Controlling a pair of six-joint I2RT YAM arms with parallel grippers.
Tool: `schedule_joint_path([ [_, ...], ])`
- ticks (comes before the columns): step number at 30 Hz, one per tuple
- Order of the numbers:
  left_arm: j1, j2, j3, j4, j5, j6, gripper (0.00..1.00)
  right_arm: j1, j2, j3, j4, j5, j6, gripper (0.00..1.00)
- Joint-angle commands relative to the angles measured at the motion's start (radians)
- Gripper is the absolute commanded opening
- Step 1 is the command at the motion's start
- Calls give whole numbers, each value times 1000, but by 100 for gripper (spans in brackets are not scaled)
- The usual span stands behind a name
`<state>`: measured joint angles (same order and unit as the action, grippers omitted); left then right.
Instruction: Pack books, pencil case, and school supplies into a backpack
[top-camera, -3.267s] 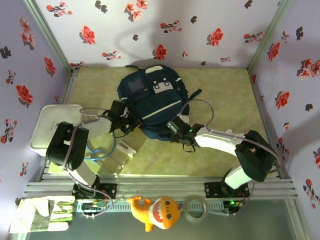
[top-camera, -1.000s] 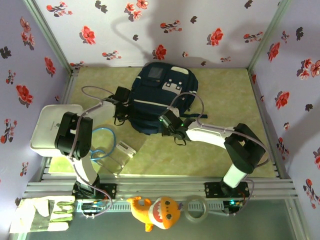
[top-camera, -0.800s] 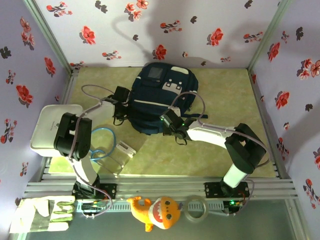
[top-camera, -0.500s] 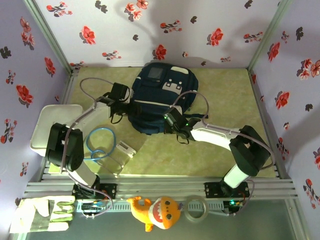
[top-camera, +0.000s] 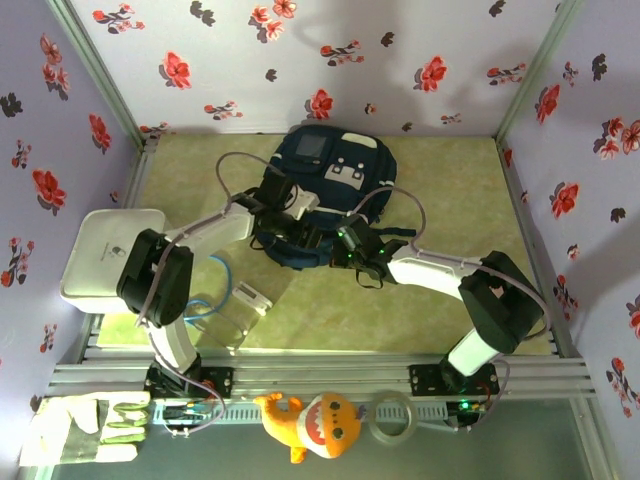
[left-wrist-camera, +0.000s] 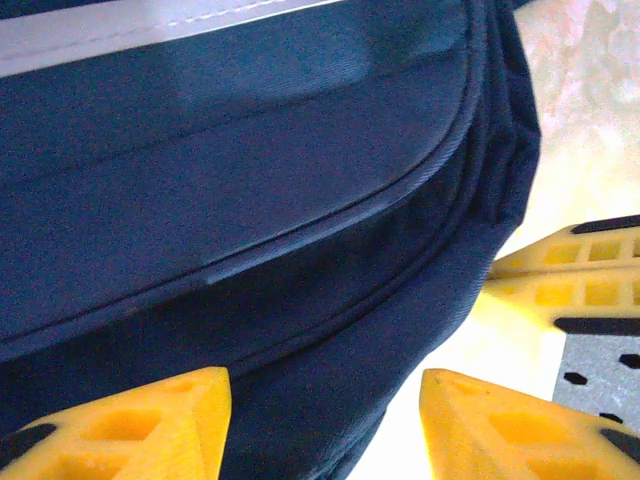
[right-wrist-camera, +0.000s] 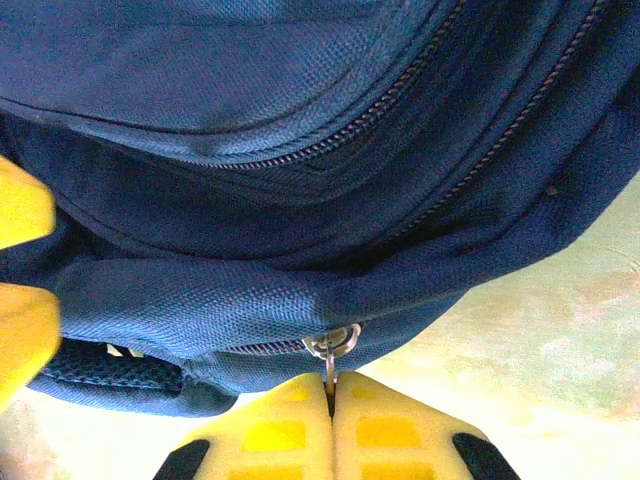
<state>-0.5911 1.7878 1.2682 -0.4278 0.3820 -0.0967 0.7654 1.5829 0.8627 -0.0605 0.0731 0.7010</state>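
Right gripper (right-wrist-camera: 332, 392) jaws pinch woven backpack's (right-wrist-camera: 250, 120) metal zipper pull (right-wrist-camera: 333, 346) — left gripper (left-wrist-camera: 325, 388) jaws wide.

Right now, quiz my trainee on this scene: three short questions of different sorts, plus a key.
1. True or false: the right gripper is shut on the zipper pull of the backpack.
2. The left gripper is: A open, B shut on a book, C shut on a strap.
3. Fill in: the white tray lies to the robot's ___.
Key: 1 true; 2 A; 3 left.
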Motion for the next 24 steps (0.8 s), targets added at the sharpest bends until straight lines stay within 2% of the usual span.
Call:
schedule_joint_path([
  [1,-15,27,37,-10,57,58,50,-7,-28,-11,34,-21,29,0],
  [9,-28,55,37,2,95,142,45,-12,-34,-22,44,-32,33,0],
  [17,-27,97,67,-25,101,247,31,-20,-43,-30,38,-23,37,0],
  [24,-11,77,80,-58,98,285,2,-34,-63,-44,-9,50,40,0],
])
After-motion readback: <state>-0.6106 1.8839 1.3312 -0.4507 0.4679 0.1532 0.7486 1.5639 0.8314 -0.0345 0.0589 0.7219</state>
